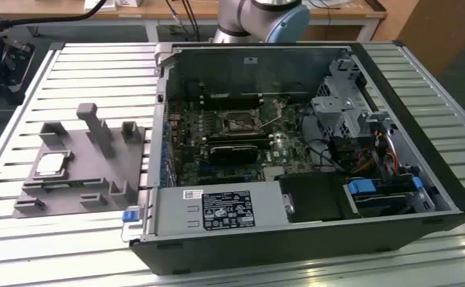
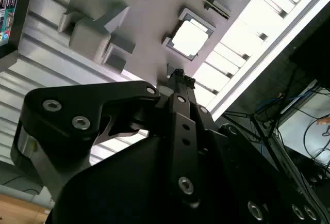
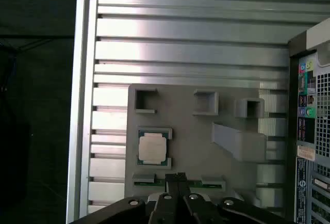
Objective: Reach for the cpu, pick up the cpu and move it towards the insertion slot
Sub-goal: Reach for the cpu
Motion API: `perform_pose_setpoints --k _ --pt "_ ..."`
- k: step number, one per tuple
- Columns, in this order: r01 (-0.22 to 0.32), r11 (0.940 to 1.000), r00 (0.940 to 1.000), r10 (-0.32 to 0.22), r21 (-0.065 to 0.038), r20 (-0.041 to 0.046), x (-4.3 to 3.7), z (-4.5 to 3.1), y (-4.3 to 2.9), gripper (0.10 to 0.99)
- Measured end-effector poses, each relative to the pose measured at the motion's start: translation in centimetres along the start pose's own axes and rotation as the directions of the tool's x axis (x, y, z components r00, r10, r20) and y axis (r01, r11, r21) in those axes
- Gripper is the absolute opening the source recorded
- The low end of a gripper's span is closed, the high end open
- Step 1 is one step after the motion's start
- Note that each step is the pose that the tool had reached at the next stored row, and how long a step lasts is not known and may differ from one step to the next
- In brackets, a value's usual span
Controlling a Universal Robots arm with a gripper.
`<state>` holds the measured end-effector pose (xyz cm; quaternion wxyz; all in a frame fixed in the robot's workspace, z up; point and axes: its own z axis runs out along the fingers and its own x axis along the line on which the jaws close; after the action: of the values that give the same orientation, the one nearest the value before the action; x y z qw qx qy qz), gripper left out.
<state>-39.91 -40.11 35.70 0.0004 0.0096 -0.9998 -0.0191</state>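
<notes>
The cpu is a small silvery square chip lying flat in a recess of the grey plastic fixture, on the exterior view's left. In both wrist views the cpu lies below and a little to one side of my gripper. The gripper hangs well above the fixture, its black fingers shut together with nothing between them. The insertion slot is a square metal-framed socket with a dark centre on the motherboard inside the open computer case.
The open black computer case fills the middle and the exterior view's right, with a drive cage, cables and a labelled power supply. A long black card lies just in front of the socket. Upright fixture blocks stand near the chip on a slatted metal table.
</notes>
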Motion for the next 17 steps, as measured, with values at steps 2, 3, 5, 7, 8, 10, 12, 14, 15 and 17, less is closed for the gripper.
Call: perform_pose_setpoints --k 2,3,5,7,8,10,12,14,15,17 --pt "0.0 1.0 1.0 0.0 0.0 0.0001 0.0 0.0 0.0 0.106" --pt "0.0 1.0 1.0 0.0 0.0 0.0 0.0 0.0 0.0 0.106" --pt "0.0 1.0 1.0 0.0 0.0 0.0 0.0 0.0 0.0 0.106" --pt "0.0 1.0 1.0 0.0 0.0 0.0 0.0 0.0 0.0 0.106" --pt "0.0 1.0 1.0 0.0 0.0 0.0 0.0 0.0 0.0 0.106" --pt "0.0 1.0 1.0 0.0 0.0 -0.0001 0.02 0.0 0.0 0.106" --pt "0.0 1.0 1.0 0.0 0.0 -0.0001 0.1 0.02 0.0 0.106" --pt "0.0 1.0 1.0 0.0 0.0 0.0 0.22 0.06 0.01 0.106" --pt "0.0 1.0 1.0 0.0 0.0 -0.0001 0.34 0.06 0.01 0.106" --pt "0.0 1.0 1.0 0.0 0.0 -0.0001 0.64 0.09 0.01 0.106"
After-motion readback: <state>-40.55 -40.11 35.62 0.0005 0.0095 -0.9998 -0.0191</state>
